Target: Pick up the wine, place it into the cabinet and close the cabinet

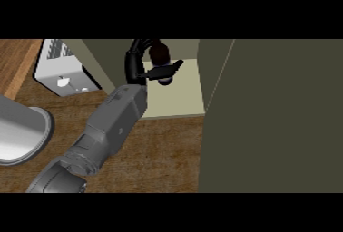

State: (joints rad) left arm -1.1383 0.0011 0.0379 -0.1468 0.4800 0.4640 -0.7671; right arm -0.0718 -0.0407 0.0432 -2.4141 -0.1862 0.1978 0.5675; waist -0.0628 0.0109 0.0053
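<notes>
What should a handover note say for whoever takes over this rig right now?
Left hand: curled round the wine bottle, reaching into the open cabinet.
Right hand: not in view.
Wine bottle: in the left hand, above the cabinet's pale shelf; whether it touches the shelf cannot be told.
Cabinet door: open, swung out at the view's right.
Done: bottle picked up and brought into the cabinet.
Left: set the bottle down, let go, pull the arm out, close the door.
</notes>
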